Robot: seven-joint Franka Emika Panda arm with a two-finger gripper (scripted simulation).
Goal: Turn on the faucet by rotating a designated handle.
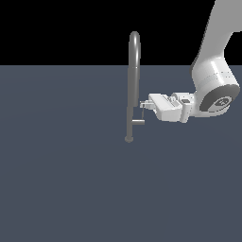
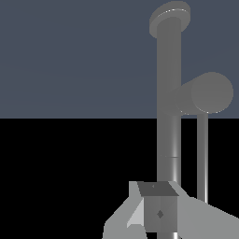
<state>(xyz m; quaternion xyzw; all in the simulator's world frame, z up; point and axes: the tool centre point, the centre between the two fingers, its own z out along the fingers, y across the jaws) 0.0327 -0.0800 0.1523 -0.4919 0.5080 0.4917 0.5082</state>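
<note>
The faucet (image 1: 133, 80) is a tall slim grey pipe with an arched top, standing on a small round base knob. It shows close up in the wrist view (image 2: 168, 93). The handle (image 1: 140, 119) is a small L-shaped lever: a short stub off the pipe low down, ending in a thin upright rod (image 2: 202, 154). My gripper (image 1: 143, 105) reaches in level from the exterior view's right. Its tips are at the rod's upper end, right beside the pipe. The fingers (image 2: 158, 207) look closed together, with nothing between them.
The white arm (image 1: 212, 80) fills the upper part of the exterior view's right. The faucet stands on a flat dark blue-grey floor (image 1: 61, 179). No other objects show.
</note>
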